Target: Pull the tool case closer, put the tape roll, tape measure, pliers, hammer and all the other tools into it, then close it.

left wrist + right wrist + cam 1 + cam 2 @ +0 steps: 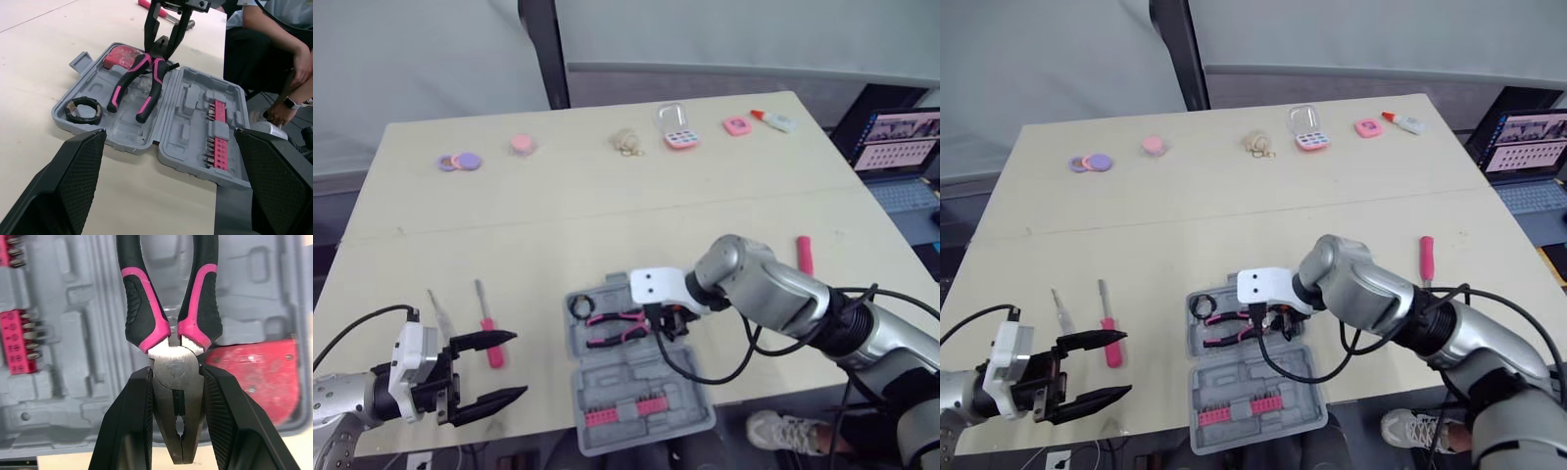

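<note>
Pliers (175, 367) with black-and-pink handles and a steel head are clamped at the head between the two black fingers of the right gripper (671, 319). Handles slope down into the far half of the grey plastic tool case (636, 380), pointing to the robot's left. The case lies open flat at the near edge of the pale worktop (607, 206).

Just beside the pliers head, same half: red boxy tape measure (122, 56). Black tape roll (84, 109) sits in the left corner of that half. Near half holds a row of bits in pink holders (218, 129).

Left gripper (516, 366) has its fingers spread wide with nothing between them. It hovers over the near worktop edge, left of the case and apart from it.

Near the left gripper lies a red-handled screwdriver (490, 336), with a thin grey-handled screwdriver (437, 311) further left. A pink-handled tool (804, 255) lies right of the case, well apart.

Along the far edge: purple and pink discs (459, 161), a pink padlock (677, 127), a small glue bottle (773, 119).
</note>
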`<act>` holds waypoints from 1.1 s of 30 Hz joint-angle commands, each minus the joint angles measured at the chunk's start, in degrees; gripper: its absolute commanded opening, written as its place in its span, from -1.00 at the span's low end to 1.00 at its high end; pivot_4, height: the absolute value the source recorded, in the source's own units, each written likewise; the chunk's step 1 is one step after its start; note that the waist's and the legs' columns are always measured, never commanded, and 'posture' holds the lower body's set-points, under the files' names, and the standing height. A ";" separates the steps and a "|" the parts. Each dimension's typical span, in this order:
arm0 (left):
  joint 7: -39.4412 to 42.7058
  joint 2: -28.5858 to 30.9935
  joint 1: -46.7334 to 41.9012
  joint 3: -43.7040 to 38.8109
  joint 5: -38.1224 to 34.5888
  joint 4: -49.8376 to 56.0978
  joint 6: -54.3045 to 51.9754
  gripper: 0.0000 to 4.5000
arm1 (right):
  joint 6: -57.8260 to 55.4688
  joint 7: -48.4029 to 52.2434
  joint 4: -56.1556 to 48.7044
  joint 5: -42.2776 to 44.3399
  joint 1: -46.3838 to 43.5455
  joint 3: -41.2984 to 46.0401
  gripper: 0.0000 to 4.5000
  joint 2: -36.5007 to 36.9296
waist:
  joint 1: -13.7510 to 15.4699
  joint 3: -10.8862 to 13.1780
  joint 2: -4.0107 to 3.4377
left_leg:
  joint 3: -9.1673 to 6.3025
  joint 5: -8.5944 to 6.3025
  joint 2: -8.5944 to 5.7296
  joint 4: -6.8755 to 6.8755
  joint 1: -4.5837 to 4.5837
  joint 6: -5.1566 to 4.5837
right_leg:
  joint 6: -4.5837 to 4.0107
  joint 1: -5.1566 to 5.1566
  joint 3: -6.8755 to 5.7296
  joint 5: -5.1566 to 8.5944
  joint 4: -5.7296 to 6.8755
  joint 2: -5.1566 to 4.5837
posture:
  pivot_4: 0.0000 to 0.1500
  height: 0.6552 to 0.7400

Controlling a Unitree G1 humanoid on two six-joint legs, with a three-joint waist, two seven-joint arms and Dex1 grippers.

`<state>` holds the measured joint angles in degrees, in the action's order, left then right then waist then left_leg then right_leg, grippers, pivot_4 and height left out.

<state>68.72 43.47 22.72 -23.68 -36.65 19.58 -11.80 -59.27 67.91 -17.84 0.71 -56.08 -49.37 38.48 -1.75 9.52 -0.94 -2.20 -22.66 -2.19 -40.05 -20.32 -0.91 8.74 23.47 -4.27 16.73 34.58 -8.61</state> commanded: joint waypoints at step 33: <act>-2.08 -1.15 0.04 2.57 1.03 3.10 1.04 1.00 | -0.14 -2.04 2.83 -3.91 -2.32 -5.80 -0.57 -6.77 | -0.09 0.00 0.00 | -0.03 -0.01 -0.02 -0.01 0.01 0.01 | 0.00 0.02 -0.03 0.00 0.10 -0.01 | 1.00 1.00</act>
<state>66.73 42.59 22.57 -20.97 -35.61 21.68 -11.30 -59.97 66.00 -13.91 -2.71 -57.38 -55.43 31.99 -1.84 9.52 -0.94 -2.23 -22.67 -2.21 -40.06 -20.31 -0.90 8.73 23.49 -4.30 16.73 34.67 -8.62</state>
